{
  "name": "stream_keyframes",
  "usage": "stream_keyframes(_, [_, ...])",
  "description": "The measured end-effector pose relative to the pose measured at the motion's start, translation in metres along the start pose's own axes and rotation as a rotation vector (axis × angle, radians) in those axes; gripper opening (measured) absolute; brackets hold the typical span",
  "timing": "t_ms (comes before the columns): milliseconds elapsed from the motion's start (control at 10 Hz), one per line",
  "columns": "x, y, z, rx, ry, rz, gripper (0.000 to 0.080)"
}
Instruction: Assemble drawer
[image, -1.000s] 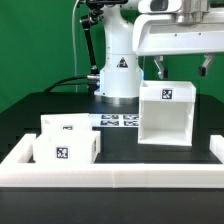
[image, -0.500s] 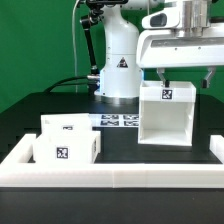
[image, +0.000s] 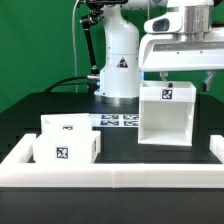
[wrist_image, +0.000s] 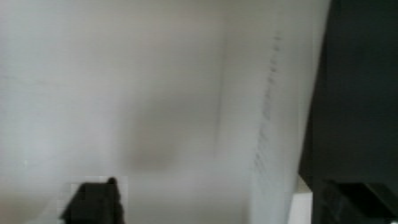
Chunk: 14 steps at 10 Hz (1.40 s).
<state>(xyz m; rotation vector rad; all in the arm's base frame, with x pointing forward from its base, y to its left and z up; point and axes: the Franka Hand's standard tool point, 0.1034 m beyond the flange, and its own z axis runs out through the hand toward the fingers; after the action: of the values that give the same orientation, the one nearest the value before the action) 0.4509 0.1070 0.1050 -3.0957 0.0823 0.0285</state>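
The drawer's big white open-fronted box (image: 165, 118) stands on the black table at the exterior view's right, with a tag on its top front. Two small white trays (image: 64, 142) lie together at the front left, each tagged. My gripper (image: 185, 80) hangs open just above the box's top. One finger is over the top and the other is beyond the box's right edge. In the wrist view the box's white surface (wrist_image: 160, 100) fills most of the picture. The gripper (wrist_image: 222, 205) holds nothing, and its dark fingertips (wrist_image: 93, 203) are spread wide.
The marker board (image: 120, 121) lies flat between the robot base (image: 118, 72) and the box. A long low white rail (image: 110, 173) edges the table's front and sides. Black table shows between the trays and the box.
The gripper has come down toward the box's top. The box and trays have not moved.
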Motion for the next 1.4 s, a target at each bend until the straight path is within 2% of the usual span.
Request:
stream_keyframes(300, [0.000,0.000,0.000,0.000,0.000,0.000,0.0096])
stream_keyframes(400, [0.000,0.000,0.000,0.000,0.001,-0.001,0.0096])
stream_keyframes(500, [0.000,0.000,0.000,0.001,0.001,-0.001,0.0037])
stream_keyframes(1100, [0.004,0.001,0.000,0.002,0.003,-0.008,0.0037])
stream_keyframes(1400, [0.041,0.001,-0.001,0.016,0.035,-0.032,0.0038])
